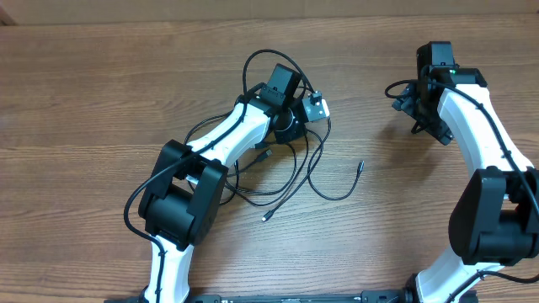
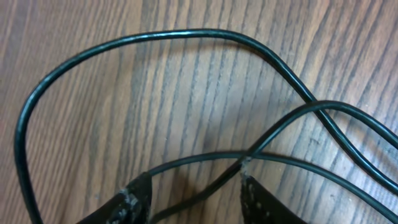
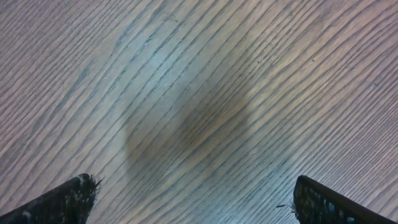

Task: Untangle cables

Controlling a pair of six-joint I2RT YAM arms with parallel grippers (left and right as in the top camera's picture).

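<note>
The cables are thin black cords lying in loose crossing loops at the table's middle, with small plug ends at the right and at the front. My left gripper hangs over the back of the tangle. In the left wrist view its fingertips stand apart, low over the wood, and one strand of the cables runs between them while others cross just beyond. My right gripper is open and empty far to the right; the right wrist view shows only bare wood between its fingers.
The wooden table fills the view. Thicker black wires run along both arms. The left arm's body covers part of the tangle's left side. The right arm's base stands at the front right.
</note>
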